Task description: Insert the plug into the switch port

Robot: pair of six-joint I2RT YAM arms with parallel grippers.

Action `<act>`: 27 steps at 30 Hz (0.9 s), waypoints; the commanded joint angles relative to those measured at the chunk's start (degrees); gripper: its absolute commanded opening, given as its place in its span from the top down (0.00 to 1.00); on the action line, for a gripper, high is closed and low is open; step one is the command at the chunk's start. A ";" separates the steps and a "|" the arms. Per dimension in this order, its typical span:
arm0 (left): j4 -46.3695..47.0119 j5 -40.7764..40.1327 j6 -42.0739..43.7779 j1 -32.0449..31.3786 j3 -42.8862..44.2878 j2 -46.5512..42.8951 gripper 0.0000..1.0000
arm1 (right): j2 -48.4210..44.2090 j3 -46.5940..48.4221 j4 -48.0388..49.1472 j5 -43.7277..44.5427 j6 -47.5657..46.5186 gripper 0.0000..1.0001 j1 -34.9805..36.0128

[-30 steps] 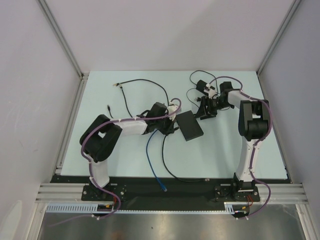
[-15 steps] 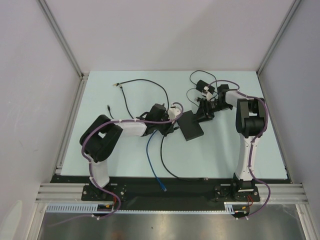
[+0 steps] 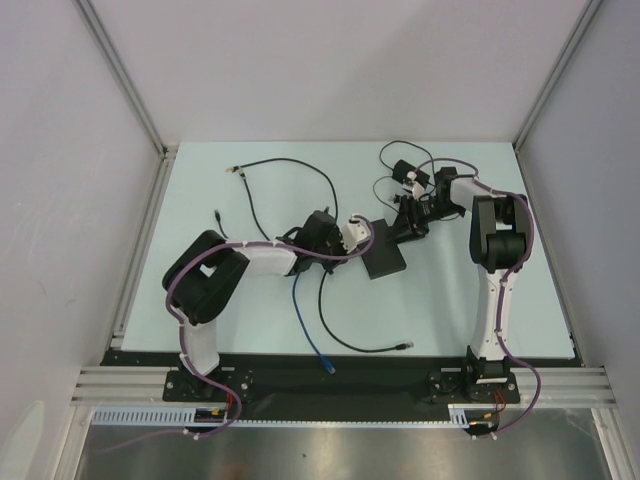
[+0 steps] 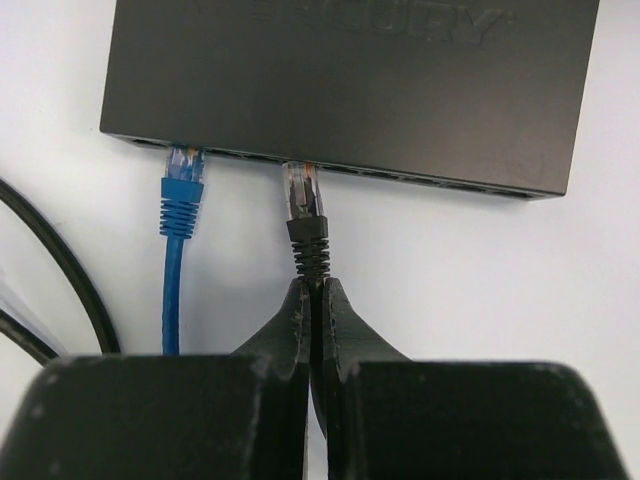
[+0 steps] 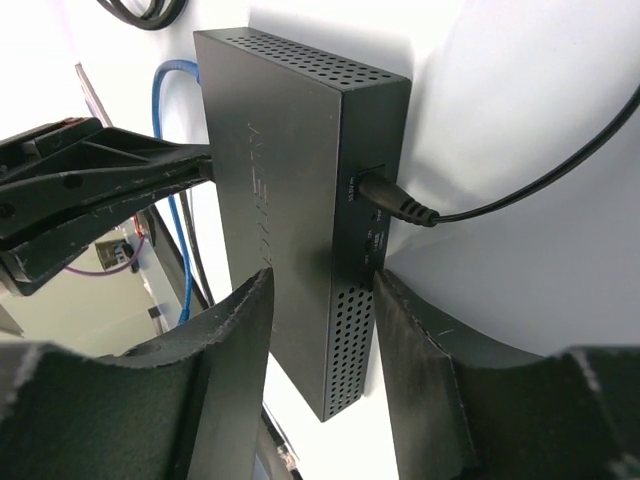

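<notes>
The switch (image 4: 350,90) is a flat black box, also seen in the top view (image 3: 386,258). My left gripper (image 4: 315,292) is shut on the black cable just behind its plug (image 4: 303,195). The clear plug tip sits at the mouth of a port on the switch's near edge, most of it still showing. A blue plug (image 4: 183,170) sits in the port to its left. My right gripper (image 5: 320,320) is part open around the switch (image 5: 290,190), one finger by each flat face. In the top view the left gripper (image 3: 362,234) and the right gripper (image 3: 403,228) meet at the switch.
A black power lead (image 5: 395,203) is plugged into the switch's far edge. The blue cable (image 3: 305,320) runs toward the table's front edge. A black cable's loose end (image 3: 403,345) lies at the front. A power adapter (image 3: 405,172) and coiled cables lie behind.
My left gripper has turned with the black plug near the switch's edge. My right gripper has closed partway around the switch. The black cable's loop at the front has shifted.
</notes>
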 commanded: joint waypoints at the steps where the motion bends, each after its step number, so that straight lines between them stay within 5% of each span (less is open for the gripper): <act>1: 7.48 2.46 4.67 -2.14 -0.09 -0.73 1.00 | 1.51 3.26 -3.73 -2.31 -2.38 0.49 0.93; 10: 7.40 2.64 5.47 -2.14 -0.54 -1.52 1.00 | 4.59 10.83 -8.12 1.30 -4.75 0.41 0.14; 27: 4.76 1.32 2.13 -3.37 5.53 1.99 1.00 | 3.28 1.88 -4.53 -3.88 2.96 0.59 3.03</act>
